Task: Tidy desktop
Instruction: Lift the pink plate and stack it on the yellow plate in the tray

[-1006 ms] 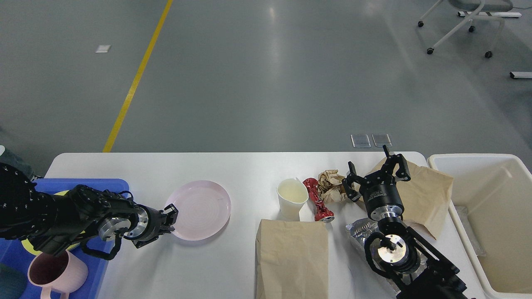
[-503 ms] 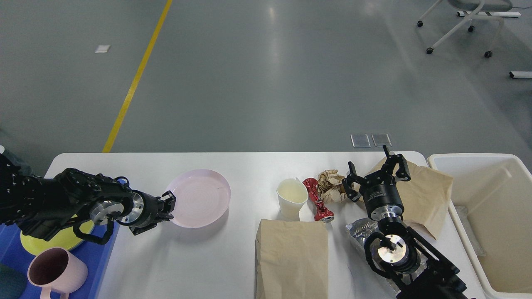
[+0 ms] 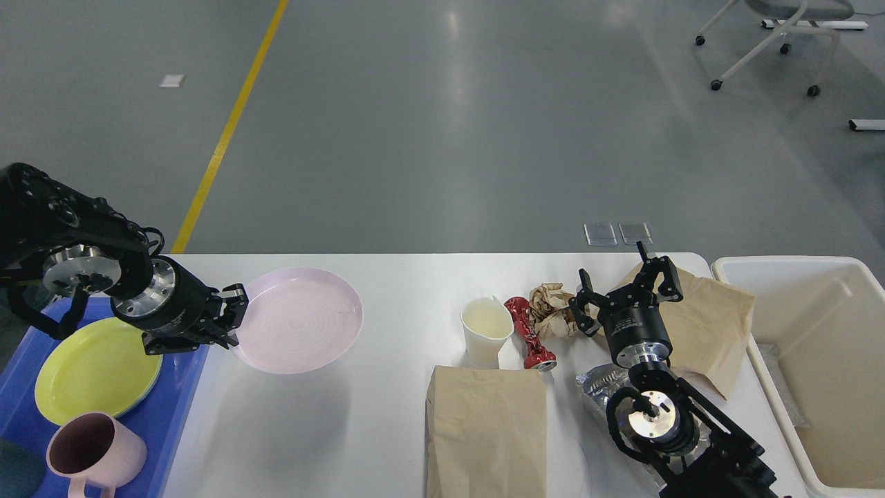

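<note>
Left gripper (image 3: 231, 319) is where it's at for us right now: from the head view, our fingers are clamped on the near-left rim of the pink plate (image 3: 297, 318), which hangs lifted over the desktop (image 3: 408, 277). What matters is that the blue tray (image 3: 181, 387) sits just left of and below that claw, with the yellow plate (image 3: 97, 366) and pink mug (image 3: 93, 453) in it. So our guess is a short swing left. Our right gripper (image 3: 626, 290), fingers spread and holding nothing, hovers well off to the right over the brown paper bag (image 3: 705, 325).
</note>
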Robot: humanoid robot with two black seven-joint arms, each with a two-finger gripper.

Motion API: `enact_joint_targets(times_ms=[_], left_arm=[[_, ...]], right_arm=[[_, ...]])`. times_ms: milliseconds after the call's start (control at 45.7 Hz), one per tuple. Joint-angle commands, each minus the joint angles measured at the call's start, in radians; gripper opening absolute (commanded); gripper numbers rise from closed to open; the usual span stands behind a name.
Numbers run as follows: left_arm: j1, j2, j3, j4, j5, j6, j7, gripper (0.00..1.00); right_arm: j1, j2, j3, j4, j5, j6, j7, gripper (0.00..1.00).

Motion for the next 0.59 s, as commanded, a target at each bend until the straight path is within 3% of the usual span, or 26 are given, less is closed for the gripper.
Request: enact_joint_targets(times_ms=[0, 66, 306, 569], left_arm=[[-0.183, -0.007, 0.084, -0.12, -0.001, -0.048, -0.007, 0.0], [-0.328, -0.016, 0.131, -0.204, -0.004, -0.054, -0.016, 0.0], [-0.571, -0.06, 0.185, -0.283, -0.035, -0.178, -0.021, 0.0], [-0.589, -0.096, 0.226, -0.284, -0.075, -0.178, -0.032, 0.0]], right_arm=[[0.0, 0.0, 0.0, 0.0, 0.001, 0.0, 0.0, 1.0], [0.0, 0.0, 0.0, 0.0, -0.001, 0.0, 0.0, 1.0], [0.0, 0.0, 0.0, 0.0, -0.001, 0.0, 0.0, 1.0], [0.0, 0.0, 0.0, 0.0, -0.001, 0.0, 0.0, 1.0]])
